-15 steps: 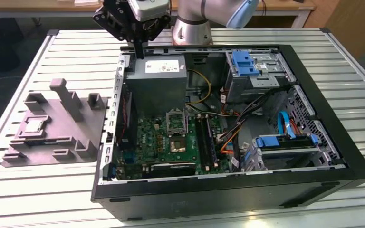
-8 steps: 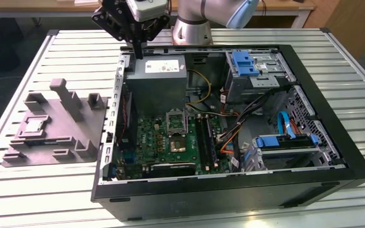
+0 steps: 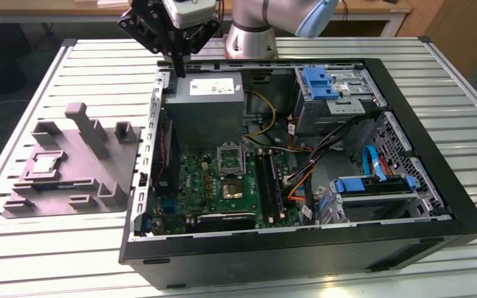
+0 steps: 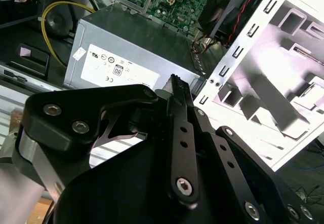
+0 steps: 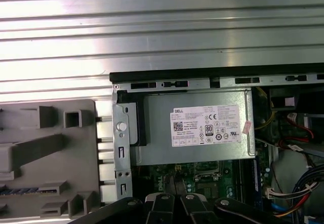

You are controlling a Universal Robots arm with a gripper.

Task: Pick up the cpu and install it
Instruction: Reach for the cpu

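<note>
Hovering shut and empty over the case, cpu on the block

Nearest in the exterior view, the slatted desk (image 3: 56,267) carried an open black case (image 3: 305,251) lying on its side. Inside it a green board (image 3: 197,180) lay flat. The socket (image 3: 231,187) sat near the board's middle, and the silvery metal frame (image 3: 228,154) lay just beyond it, toward the psu. To the exterior view's right, a blue-handled drive cage (image 3: 371,186) sat among coloured cables.

To the exterior view's left, outside the case and just beside its wall, a grey block (image 3: 81,186) with upright posts rested on the desk. The cpu (image 3: 44,163) lay flat in a recess of that block, on the side away from the case. Its pale top faced up, and nothing touched it.

Farther back, the grey psu (image 3: 205,105) stood against the case's far wall. The gripper (image 3: 178,71) hung above the case's far corner on the exterior view's left, just beside the psu and well apart from the cpu. Its fingers were pressed together and gripped nothing. In the second wrist view the closed fingers (image 4: 179,112) pointed toward the psu's labelled face. Behind the case rose the arm (image 3: 251,37).
</note>
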